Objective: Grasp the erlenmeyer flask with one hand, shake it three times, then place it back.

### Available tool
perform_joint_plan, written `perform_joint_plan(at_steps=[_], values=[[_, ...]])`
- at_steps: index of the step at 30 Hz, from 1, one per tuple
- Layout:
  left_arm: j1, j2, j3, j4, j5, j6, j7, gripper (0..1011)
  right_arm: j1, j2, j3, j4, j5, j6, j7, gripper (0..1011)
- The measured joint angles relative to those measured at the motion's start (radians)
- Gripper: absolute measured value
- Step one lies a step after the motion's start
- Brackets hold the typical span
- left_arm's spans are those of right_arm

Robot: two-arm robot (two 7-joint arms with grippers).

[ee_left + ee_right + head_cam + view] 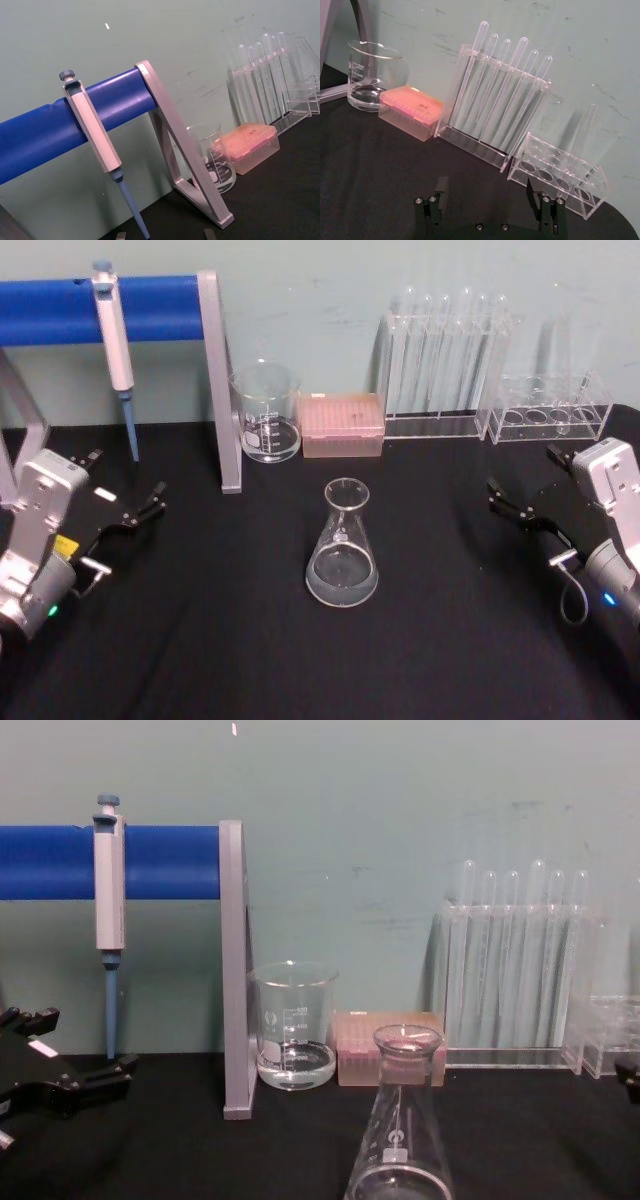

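1. Erlenmeyer flask [342,558] stands upright at the middle of the black table [200,650], clear of other glassware, so either arm could reach it.
2. Blue rail stand [100,308] at the back left keeps a pipette [112,330] hanging out of the way.
3. Left gripper [152,502] and right gripper [494,494] rest at the table's sides, well apart from the flask, fingers spread and empty; the grasp looks not yet begun.
4. Beaker [266,415] and pink tip box [343,425] sit by the back wall.
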State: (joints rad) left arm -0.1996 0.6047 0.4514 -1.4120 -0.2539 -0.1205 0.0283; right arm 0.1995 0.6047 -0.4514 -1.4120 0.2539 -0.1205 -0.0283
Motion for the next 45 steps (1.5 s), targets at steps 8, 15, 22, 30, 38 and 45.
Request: perform_joint_plan(at_steps=[8, 15, 22, 30, 38, 45], values=[[0.000, 0.000, 0.000, 0.000, 0.000, 0.000, 0.000, 1001, 0.000, 0.000, 0.000, 0.000, 0.000, 0.000, 0.000, 1000], [0.000, 0.000, 0.000, 0.000, 0.000, 0.000, 0.000, 1001, 0.000, 0.000, 0.000, 0.000, 0.000, 0.000, 0.000, 1000], [0.000, 0.000, 0.000, 0.000, 0.000, 0.000, 0.000, 1001, -0.001, 0.001, 0.004, 0.000, 0.000, -0.006, 0.017, 1000], [0.000, 0.000, 0.000, 0.000, 0.000, 0.000, 0.000, 1001, -0.020, 0.014, 0.040, -0.012, 0.096, -0.043, 0.157, 1000], [0.000, 0.000, 0.000, 0.000, 0.000, 0.000, 0.000, 1001, -0.049, 0.034, 0.072, -0.042, 0.187, -0.063, 0.290, 1000], [0.000, 0.000, 0.000, 0.000, 0.000, 0.000, 0.000, 1001, -0.068, 0.056, 0.083, -0.081, 0.246, -0.080, 0.426, 1000]])
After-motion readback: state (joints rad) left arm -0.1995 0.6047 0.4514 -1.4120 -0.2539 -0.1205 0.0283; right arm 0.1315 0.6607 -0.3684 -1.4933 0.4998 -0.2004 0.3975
